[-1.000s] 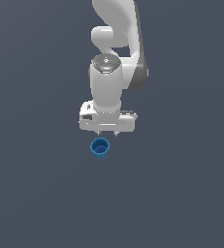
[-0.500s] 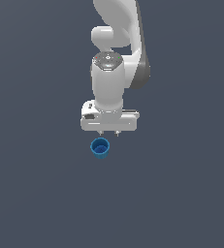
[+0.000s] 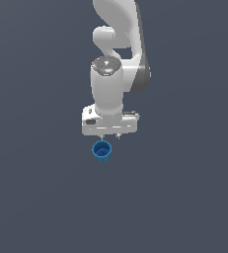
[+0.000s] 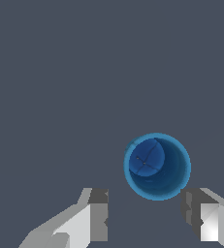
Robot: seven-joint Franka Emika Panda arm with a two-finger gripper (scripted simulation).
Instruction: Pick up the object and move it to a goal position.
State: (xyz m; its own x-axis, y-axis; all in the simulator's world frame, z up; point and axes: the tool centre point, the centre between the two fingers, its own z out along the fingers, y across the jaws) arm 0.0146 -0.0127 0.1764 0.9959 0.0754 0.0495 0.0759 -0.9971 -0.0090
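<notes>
— What is the ground like here?

— A flat, matte slate-grey table fills both views edge to edge, without seam, grain or wall; no room beyond it shows.

— And the materials?

— The glossy white robot arm, made of rounded, smooth segments with a grey band at one joint, hangs straight down and ends in a boxy white pincer. The small bright blue cup with a round rim and slightly tapered body stands upright, its hollow inside darker than the lighter rim.

— Where does the cup sit?

— In the exterior view it is just below the pincer, at about seven o'clock from the fingertips, near but apart. In the wrist view the cup lies ahead of the two blocky grey-and-white fingers, not between them.

— How does the pincer stand?

— Spread wide, holding nothing; the gap in the wrist view is broader than the cup.

— Anything in the way?

— Only bare grey surface around the cup.
</notes>
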